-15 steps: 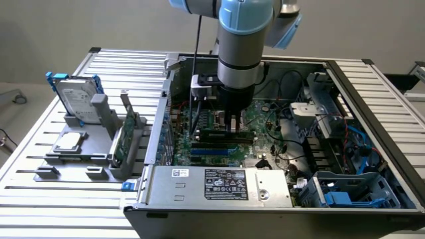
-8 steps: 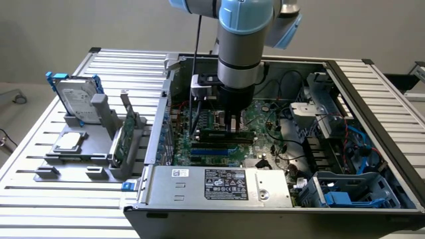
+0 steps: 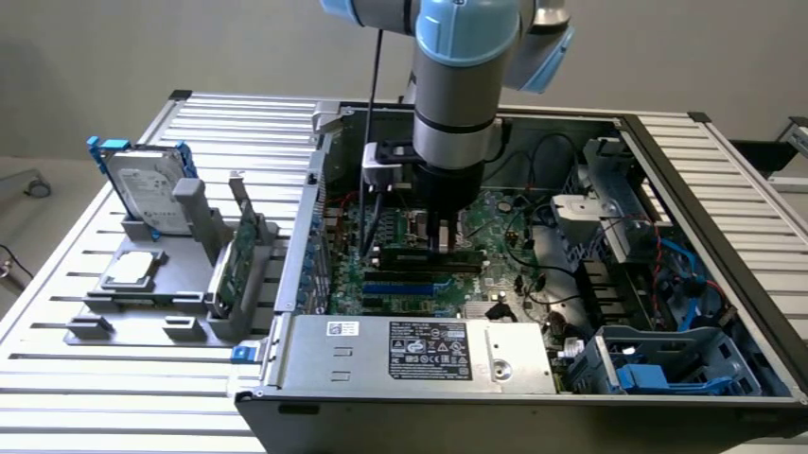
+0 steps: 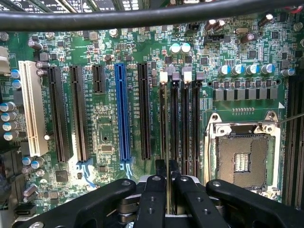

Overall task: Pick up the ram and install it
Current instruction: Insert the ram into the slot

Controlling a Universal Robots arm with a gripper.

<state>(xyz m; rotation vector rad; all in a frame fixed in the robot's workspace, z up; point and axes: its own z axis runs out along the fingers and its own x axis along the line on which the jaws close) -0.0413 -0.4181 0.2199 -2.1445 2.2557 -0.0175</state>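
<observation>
My gripper [image 3: 442,244] reaches down into the open computer case [image 3: 293,284], just over the motherboard [image 3: 505,274]. It is shut on the ram [image 3: 411,256], a long dark stick that lies level under the fingers. In the wrist view the black fingers [image 4: 153,199] press together around a thin edge of the ram [image 4: 168,202]. That edge lines up with the row of dark memory slots [image 4: 180,123] beside the CPU socket [image 4: 242,159]. From the exterior view the ram sits low, right at the slots; I cannot tell whether it touches them.
A grey holder at the exterior view's left carries a silver hard drive with blue rails [image 3: 146,184], a green expansion card [image 3: 234,270] and a chip [image 3: 132,270]. Inside the case are the power supply [image 3: 404,350], a blue drive cage [image 3: 657,374], loose cables [image 3: 562,284] and a blue slot [image 4: 122,114].
</observation>
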